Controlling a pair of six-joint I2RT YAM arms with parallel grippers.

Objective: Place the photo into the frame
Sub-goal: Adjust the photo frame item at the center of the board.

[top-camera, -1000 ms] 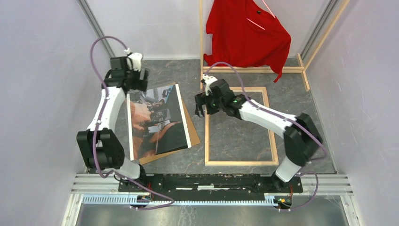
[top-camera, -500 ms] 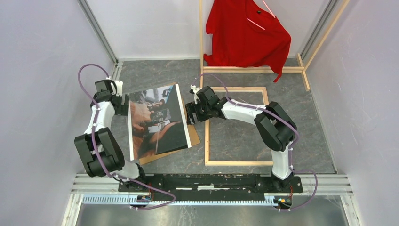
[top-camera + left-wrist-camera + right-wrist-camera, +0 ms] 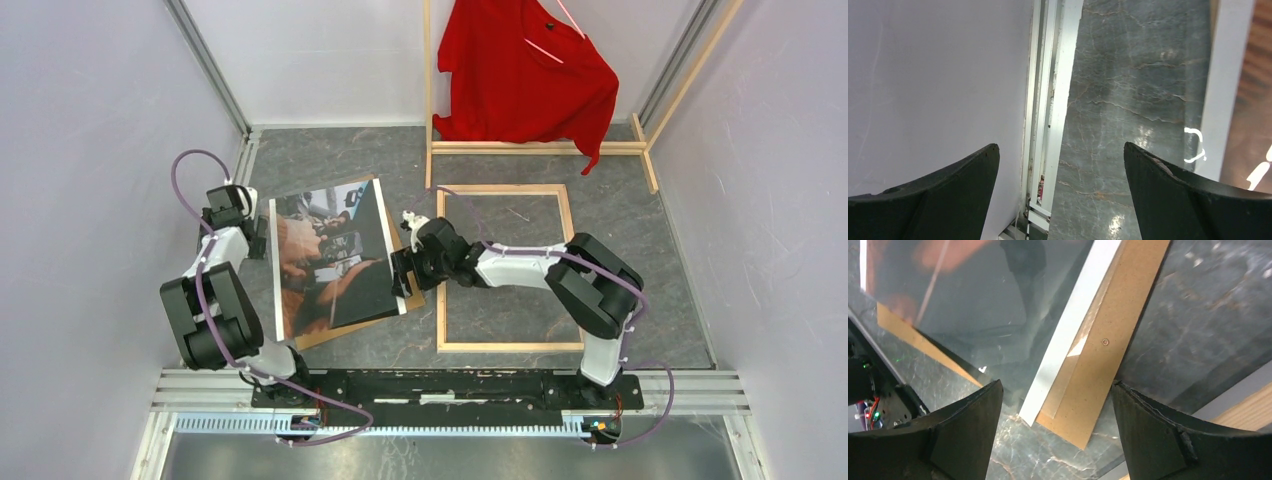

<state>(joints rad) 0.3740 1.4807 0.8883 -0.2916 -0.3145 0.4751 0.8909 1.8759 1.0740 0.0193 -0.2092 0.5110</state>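
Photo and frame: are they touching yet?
Apart. The top view shows a strip of bare table between the photo and the frame.

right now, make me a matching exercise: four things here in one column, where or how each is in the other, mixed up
1 photo
2 frame
3 red shirt
4 right gripper

A hanging on the wooden rack
B open, over the photo's white strip
C lying on the brown backing board
D flat on the table, right of the photo

Pairs: 1-C, 2-D, 3-A, 4-B
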